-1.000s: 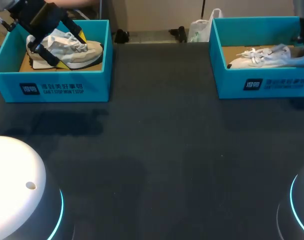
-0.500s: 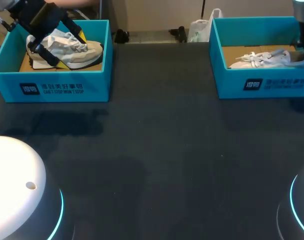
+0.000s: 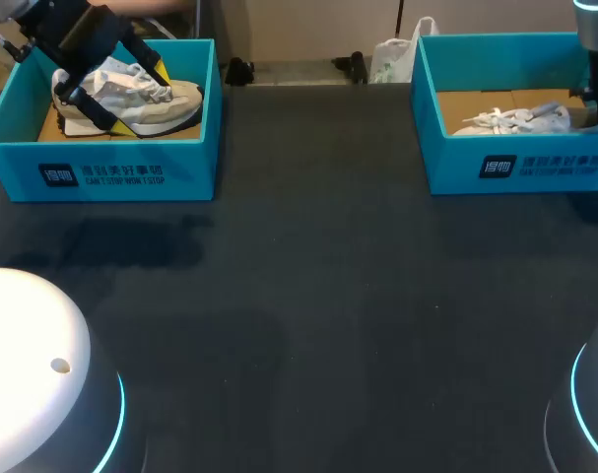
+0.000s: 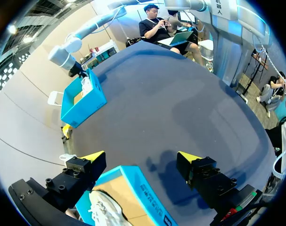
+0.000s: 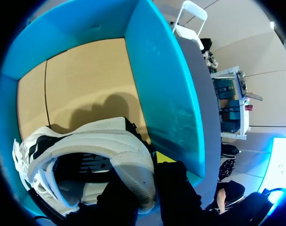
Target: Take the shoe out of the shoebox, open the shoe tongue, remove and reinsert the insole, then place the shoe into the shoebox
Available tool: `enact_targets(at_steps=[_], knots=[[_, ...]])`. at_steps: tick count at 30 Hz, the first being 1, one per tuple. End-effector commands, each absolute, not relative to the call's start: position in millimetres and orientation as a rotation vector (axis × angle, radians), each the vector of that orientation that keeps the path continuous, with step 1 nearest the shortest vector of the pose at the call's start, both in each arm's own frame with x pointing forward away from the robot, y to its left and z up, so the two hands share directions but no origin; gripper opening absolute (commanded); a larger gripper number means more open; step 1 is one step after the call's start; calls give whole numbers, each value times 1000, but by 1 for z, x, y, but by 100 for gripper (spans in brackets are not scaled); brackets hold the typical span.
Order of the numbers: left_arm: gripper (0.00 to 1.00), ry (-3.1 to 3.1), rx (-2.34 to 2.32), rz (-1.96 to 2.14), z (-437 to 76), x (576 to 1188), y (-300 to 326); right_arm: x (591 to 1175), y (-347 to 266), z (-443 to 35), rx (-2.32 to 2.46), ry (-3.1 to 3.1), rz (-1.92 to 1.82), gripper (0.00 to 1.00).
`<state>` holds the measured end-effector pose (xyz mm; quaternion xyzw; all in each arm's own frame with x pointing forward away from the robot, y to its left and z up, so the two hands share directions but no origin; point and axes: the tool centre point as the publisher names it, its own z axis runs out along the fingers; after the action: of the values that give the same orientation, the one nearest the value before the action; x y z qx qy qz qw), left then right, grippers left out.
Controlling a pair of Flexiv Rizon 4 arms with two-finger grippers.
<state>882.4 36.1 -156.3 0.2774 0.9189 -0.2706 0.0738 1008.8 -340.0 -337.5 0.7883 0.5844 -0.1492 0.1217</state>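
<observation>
Two entries are logged on the dark tabletop (image 3: 308, 296): the left shoebox (image 3: 101, 172) holding a beige shoe (image 3: 156, 99), and the right shoebox (image 3: 515, 163) holding a white shoe (image 3: 515, 121). The right gripper (image 5: 143, 181) is clenched on the white shoe's heel. Over the last second that shoe has been drawn toward the box's right end, so placement in the box is judged under way. The left gripper (image 4: 140, 157) is spread wide over the left shoebox, grasping nothing.

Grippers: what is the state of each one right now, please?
Left gripper: fingers open, holding nothing.
Right gripper: closed on the heel of the white lace-up sneaker.
</observation>
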Motion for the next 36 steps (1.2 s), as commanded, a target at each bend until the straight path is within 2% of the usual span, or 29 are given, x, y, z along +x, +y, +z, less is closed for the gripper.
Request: enact_targets(at_steps=[1,19,22,24,27,36], knots=[[100,2762,835,-810,-156,884,36,1010,-339,-344,2307,1707,-437,0],[100,2762,835,-810,-156,884,36,1011,-345,-362,2335,1678,-434,0],[100,2762,835,-810,-156,884,36,1014,-345,-364,2325,1685,-428,13],[100,2762,835,-810,-156,884,36,1016,-345,-365,2319,1693,-422,26],[100,2762,835,-810,-156,884,36,1017,-345,-365,2314,1697,-422,35],[100,2762,835,-810,-156,884,36,1016,-343,-357,2303,1698,-413,40]])
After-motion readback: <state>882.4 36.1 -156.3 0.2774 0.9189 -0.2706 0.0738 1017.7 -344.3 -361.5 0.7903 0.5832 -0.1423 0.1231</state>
